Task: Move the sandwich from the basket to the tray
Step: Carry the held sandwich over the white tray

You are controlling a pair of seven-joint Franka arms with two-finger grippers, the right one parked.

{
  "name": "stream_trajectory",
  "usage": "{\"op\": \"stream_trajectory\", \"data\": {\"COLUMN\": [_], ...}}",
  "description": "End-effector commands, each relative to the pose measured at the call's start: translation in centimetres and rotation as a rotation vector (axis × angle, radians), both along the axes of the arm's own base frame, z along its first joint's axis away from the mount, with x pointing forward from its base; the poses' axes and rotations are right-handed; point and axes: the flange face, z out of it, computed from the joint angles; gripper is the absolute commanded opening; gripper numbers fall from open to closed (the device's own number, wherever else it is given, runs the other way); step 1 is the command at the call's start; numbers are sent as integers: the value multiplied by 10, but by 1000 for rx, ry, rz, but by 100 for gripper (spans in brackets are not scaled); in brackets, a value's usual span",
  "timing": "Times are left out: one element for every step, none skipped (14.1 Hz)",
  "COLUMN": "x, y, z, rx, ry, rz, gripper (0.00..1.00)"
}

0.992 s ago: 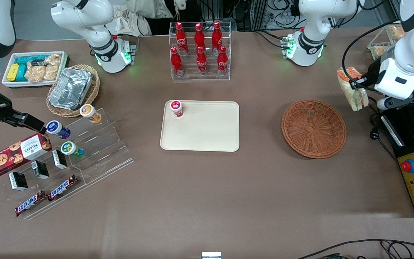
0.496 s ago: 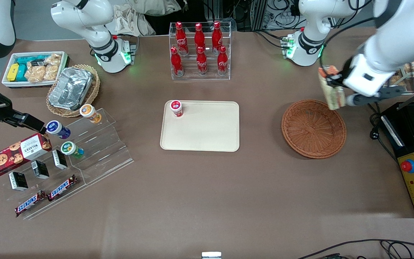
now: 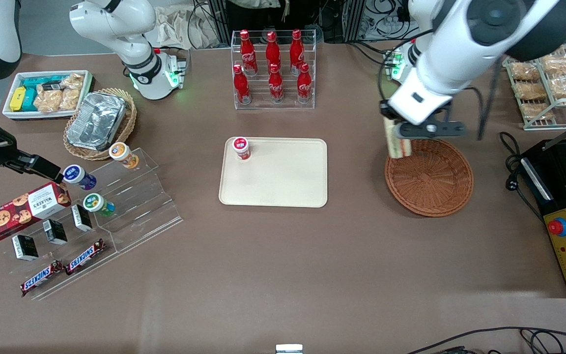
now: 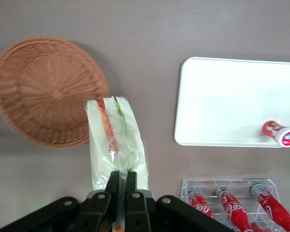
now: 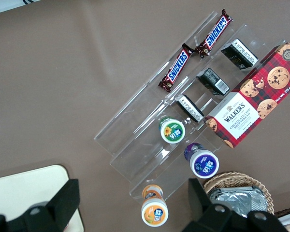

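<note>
one sandwich (image 3: 397, 143), held clamped in one gripper (image 4: 122, 189) above the one reddish basket (image 3: 429, 177). one tray (image 3: 273, 172), one small red-capped jar (image 3: 241, 148) on it. six cola bottles (image 3: 273, 69) in the rack. two snickers bars (image 3: 62, 270). three round cups (image 3: 94, 182) on the clear stand. three small black packets (image 3: 52, 232). one cookie box (image 3: 20, 211).

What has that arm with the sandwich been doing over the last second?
The claw, shut on the sandwich, swept from the working arm's end of the table toward the tray and now hangs at the basket rim nearest the tray. Tray, basket and the small red-capped jar stayed put.
</note>
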Motion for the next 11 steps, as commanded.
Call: {"op": "stream_trajectory", "data": {"x": [-10,-17,-18,-21,-23,-23,-24,-26,-27,-26,-19], "y": [-32,-47,-59,-75,-92,-103,-115,-124,-133,-141,-145], "z": [-36,-58,-79,-98,-114,-129,-142,-152,-166,-181,-203], "rx": [-77,-103,-118,-126,-135,-140,-144,-147,-147,-150,-141], "ry": [-8,-20,-39,-51,-60,-62,-66,-71,-67,-79,-107], "rz": [7,-5,-17,-37,-59,-71,-86,-100,-110,-123,-135], "gripper": [0,0,0,0,0,0,0,0,0,0,0]}}
